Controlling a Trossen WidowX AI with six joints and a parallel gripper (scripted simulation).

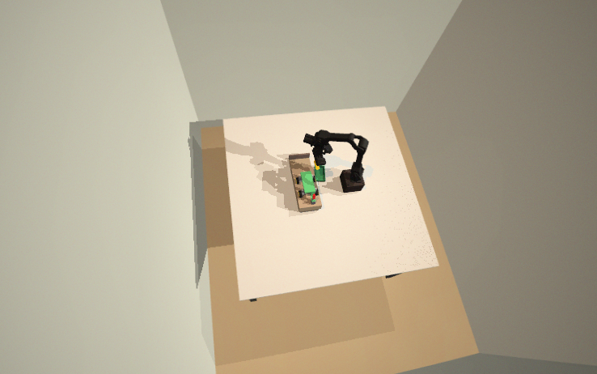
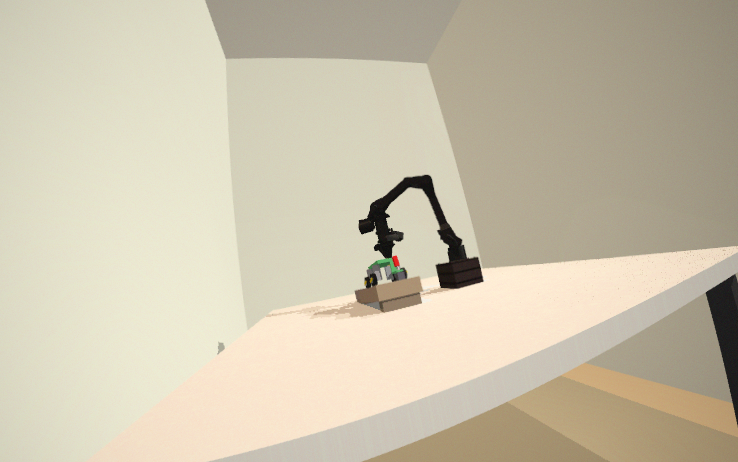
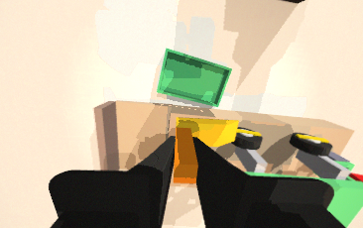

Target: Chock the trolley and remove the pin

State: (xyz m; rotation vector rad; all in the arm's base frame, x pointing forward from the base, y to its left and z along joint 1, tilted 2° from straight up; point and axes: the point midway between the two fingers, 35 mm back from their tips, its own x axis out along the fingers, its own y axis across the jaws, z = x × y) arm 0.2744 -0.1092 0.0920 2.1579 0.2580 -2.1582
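My gripper (image 1: 318, 163) (image 2: 387, 256) (image 3: 182, 141) points down over the ramp's tray side, shut on the orange handle (image 3: 185, 161) of the yellow chock (image 1: 317, 167) (image 3: 213, 130). In the wrist view the chock's right end overlaps the downhill wheel (image 3: 249, 139) on the tray side. I cannot tell whether they touch or whether the chock rests on the ramp (image 1: 309, 207) (image 2: 400, 290) (image 3: 136, 124). Its black base is hidden. The green trolley (image 1: 307, 181) (image 3: 349, 195) stands on the ramp. The red-headed stop pin (image 1: 313, 196) (image 2: 396, 261) (image 3: 357, 176) is at the uphill end.
The green tray (image 1: 321, 180) (image 3: 163, 70) lies on the table beside the ramp and looks empty inside. A raised end board (image 1: 299, 156) (image 3: 106, 131) crosses the ramp's low end. The arm's dark base block (image 1: 353, 184) (image 2: 460, 275) stands beyond the tray.
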